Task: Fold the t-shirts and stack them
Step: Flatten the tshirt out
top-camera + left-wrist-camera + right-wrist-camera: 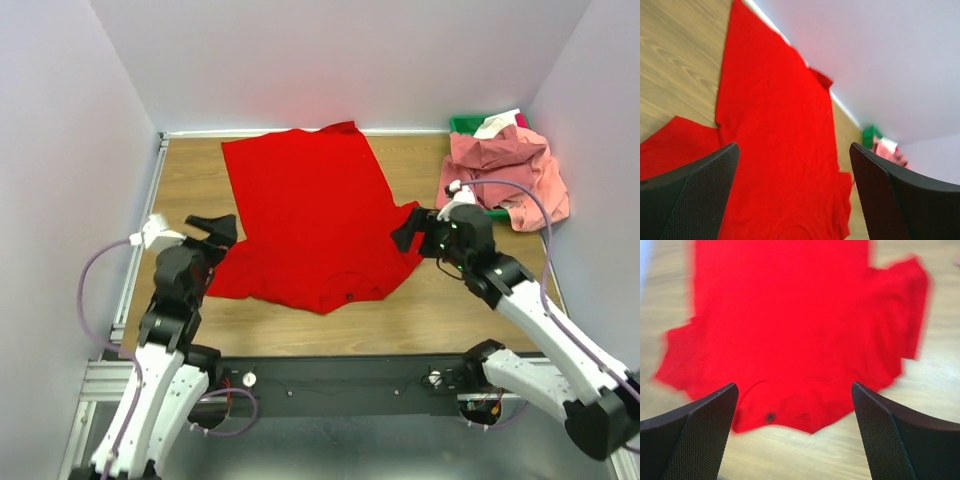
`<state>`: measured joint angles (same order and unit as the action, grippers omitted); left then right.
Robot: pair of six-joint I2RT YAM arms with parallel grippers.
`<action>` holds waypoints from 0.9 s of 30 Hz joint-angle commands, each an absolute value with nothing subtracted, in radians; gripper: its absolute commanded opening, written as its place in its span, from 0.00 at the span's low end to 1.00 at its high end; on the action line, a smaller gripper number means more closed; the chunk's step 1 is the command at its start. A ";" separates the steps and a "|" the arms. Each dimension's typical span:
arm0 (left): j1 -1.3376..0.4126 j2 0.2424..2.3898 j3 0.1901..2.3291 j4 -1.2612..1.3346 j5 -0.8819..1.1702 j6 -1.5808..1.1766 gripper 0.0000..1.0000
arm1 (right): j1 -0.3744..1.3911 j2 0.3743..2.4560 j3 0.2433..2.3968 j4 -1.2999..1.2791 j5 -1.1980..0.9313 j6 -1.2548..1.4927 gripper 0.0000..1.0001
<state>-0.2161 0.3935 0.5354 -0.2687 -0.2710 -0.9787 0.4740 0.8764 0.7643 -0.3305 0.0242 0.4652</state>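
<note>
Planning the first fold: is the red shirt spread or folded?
Spread: the red shirt lies open, both sleeves out, no fold visible.

A bright red t-shirt [310, 220] lies spread flat mid-table, collar nearest; salmon pink t-shirts [508, 170] lie heaped far right.

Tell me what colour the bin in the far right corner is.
The bin is green, clearest in the top external view.

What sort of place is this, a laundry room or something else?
Most likely a robotics lab test cell, not a laundry: a wooden table boxed in by plain pale walls, a left arm and right arm bolted at its near edge, and a red t-shirt laid out flat.
</note>
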 commanded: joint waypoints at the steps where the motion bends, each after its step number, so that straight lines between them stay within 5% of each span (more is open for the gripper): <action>1: -0.213 0.613 0.514 -0.007 -0.039 -0.876 0.99 | 0.471 1.000 0.790 -0.331 0.300 0.578 1.00; 13: -0.449 1.239 0.632 0.244 -0.020 -0.828 0.99 | 0.292 1.474 0.972 -0.357 0.537 0.585 0.99; 16: -0.460 1.314 0.658 0.248 -0.015 -0.824 0.99 | 0.288 1.531 0.989 -0.371 0.523 0.575 0.85; 19: -0.463 1.380 0.680 0.250 -0.008 -0.812 0.99 | 0.276 1.606 1.005 -0.373 0.505 0.572 0.60; 27: -0.465 1.454 0.667 0.247 -0.008 -0.802 0.99 | 0.261 1.765 1.051 -0.374 0.365 0.551 0.44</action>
<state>-0.4606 1.4353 0.6693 0.2256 -0.0097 -0.8215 0.2726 1.7138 1.0199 -0.3504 0.4217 0.5575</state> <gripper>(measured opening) 0.985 0.481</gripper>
